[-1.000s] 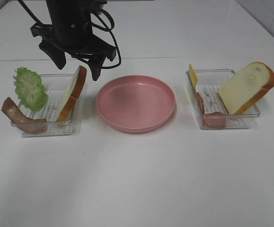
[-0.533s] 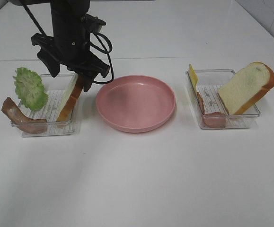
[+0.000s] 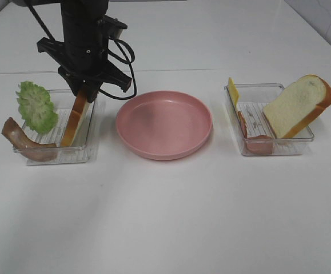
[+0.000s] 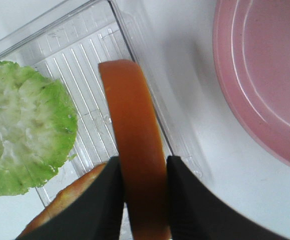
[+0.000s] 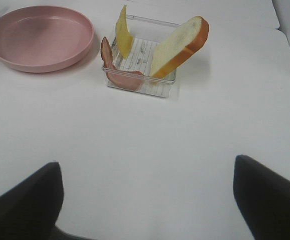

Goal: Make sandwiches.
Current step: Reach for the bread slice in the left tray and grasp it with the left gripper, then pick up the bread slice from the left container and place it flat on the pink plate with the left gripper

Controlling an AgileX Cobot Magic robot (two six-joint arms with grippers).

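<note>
The left gripper has its 2 dark fingers narrowed onto the orange-brown crust of a bread slice, one on each side and touching it, so it reads as clamped on that slice rather than merely straddling it. The slice stands nearly upright on its edge in the left tray, near the wall that faces the pink plate; whether its bottom edge is clear of the tray floor cannot be told. Ruffled lettuce and a bacon strip sit at the far side of the same tray, apart from the slice. The plate is bare, so I judge this to be step 1: fetching the base slice. The next move calls for a straight lift clear of the tray wall, a short carry over the plate, and a turn to lay the slice flat. The right gripper hangs wide with nothing between its jaws, well short of the right tray with the second bread slice, cheese and ham.
</note>
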